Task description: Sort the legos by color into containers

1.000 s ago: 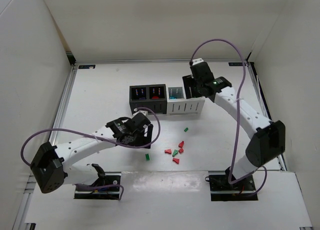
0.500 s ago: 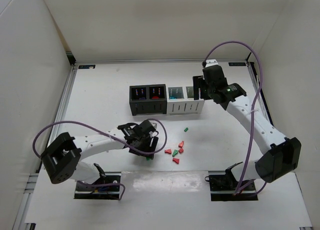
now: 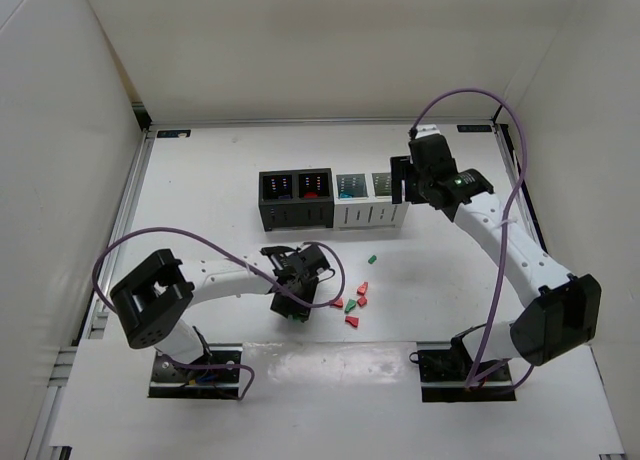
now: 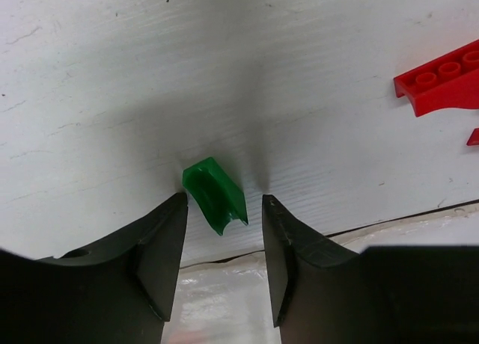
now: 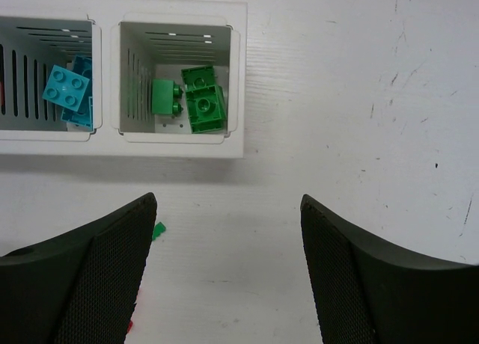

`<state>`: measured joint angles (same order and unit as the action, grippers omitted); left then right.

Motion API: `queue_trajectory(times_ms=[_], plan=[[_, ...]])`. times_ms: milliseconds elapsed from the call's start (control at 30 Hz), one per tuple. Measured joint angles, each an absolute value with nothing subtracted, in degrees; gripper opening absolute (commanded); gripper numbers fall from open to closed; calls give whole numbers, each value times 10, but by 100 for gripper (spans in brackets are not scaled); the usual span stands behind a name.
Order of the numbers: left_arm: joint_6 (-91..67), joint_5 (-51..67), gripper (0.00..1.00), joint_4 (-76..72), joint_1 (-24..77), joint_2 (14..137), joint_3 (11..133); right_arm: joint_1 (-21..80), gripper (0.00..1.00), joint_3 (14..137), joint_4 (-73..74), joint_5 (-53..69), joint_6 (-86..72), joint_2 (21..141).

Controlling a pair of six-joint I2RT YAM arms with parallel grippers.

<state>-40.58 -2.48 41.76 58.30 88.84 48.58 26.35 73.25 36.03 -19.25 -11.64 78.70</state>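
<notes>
Bracketing the green lego point(image 4: 214, 191), left gripper point(image 4: 224, 202), lower than before.

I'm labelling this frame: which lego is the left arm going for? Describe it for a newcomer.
Find the left gripper, low over the table near its front. Between its open jaws lies a small green lego. The red legos cluster off to its right; this green one lies alone.
</notes>
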Motion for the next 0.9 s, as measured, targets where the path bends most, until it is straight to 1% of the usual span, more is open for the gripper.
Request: queue_trajectory(times_ms=[33, 133, 200, 233, 300, 333, 400, 533, 667, 800, 900], plan=[[-407, -26, 55, 419, 583, 889, 486, 262, 80, 732, 361, -191, -116, 787], [-410, -28, 49, 422, 583, 892, 488, 259, 80, 732, 359, -190, -116, 786], [-411, -30, 43, 429, 583, 899, 495, 259, 80, 732, 360, -190, -116, 784], [-411, -31, 38, 432, 583, 903, 499, 259, 80, 732, 359, -190, -116, 783], [-410, -32, 33, 434, 583, 910, 506, 259, 80, 732, 360, -189, -116, 781], [-409, -32, 28, 436, 583, 911, 508, 260, 80, 732, 359, -190, -116, 780], [-407, -33, 24, 437, 583, 911, 509, 259, 80, 731, 359, -189, -116, 777], [-404, -41, 23, 453, 583, 915, 523, 259, 80, 726, 359, -189, -116, 771], [-389, -78, 23, 491, 583, 913, 567, 258, 80, 722, 358, -191, -118, 767], [-351, -137, 24, 514, 578, 907, 652, 237, 80, 692, 347, -184, -145, 732], [-307, -163, 24, 493, 560, 907, 737, 194, 80, 648, 333, -165, -176, 683]])
